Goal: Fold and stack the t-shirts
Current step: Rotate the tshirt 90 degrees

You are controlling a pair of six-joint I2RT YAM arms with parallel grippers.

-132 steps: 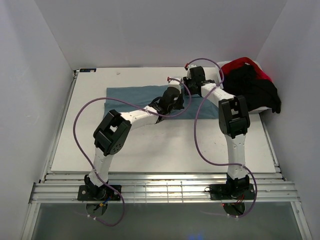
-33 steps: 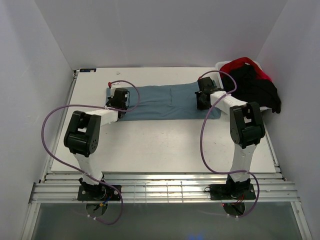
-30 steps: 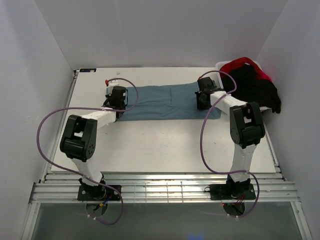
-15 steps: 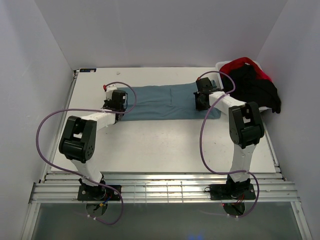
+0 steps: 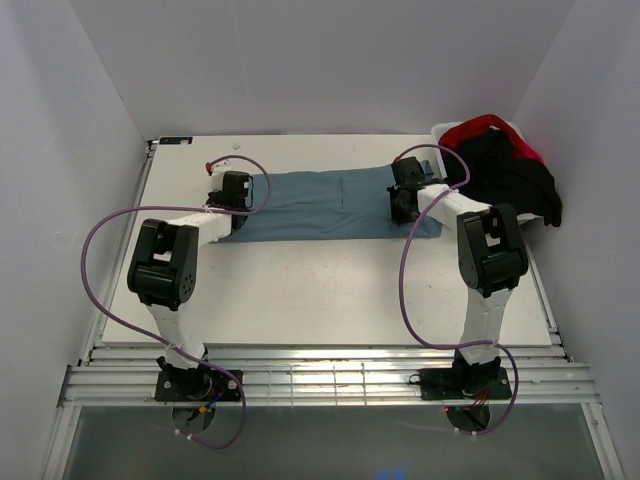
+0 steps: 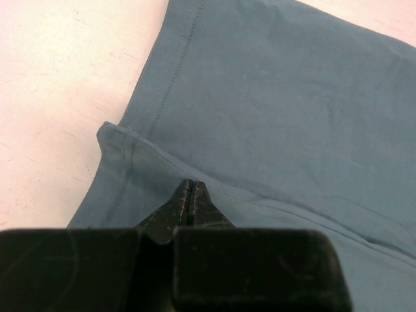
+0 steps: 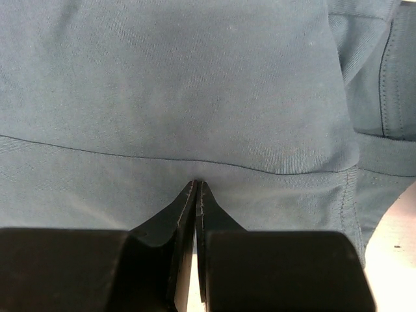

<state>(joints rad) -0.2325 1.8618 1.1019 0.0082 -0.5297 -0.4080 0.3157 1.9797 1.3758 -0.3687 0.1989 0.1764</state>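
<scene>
A dusty teal-blue t-shirt point(image 5: 320, 205) lies flat as a long strip across the far half of the white table point(image 5: 320, 290). My left gripper point(image 5: 236, 196) is at its left end, jaws shut, with the tip resting on the fabric point(image 6: 279, 97) by a fold line near the hem; the gripper point(image 6: 188, 185) most likely holds the cloth. At the shirt's right end my right gripper point(image 5: 400, 208) is also shut. Its tip point(image 7: 196, 185) touches a fold edge of the cloth point(image 7: 182, 78). A black t-shirt point(image 5: 510, 180) and a red one point(image 5: 480, 128) are heaped at the far right.
The black and red heap sits in a white tub point(image 5: 443, 130) against the right wall. White walls close in the table on the left, back and right. Purple cables point(image 5: 100, 250) loop off both arms. A metal rail point(image 5: 320, 375) runs along the near edge.
The left arm's elbow has shifted left as its gripper moved from the shirt's middle to its left end. The right arm has hardly moved. The left gripper stays shut; the right one has closed.
</scene>
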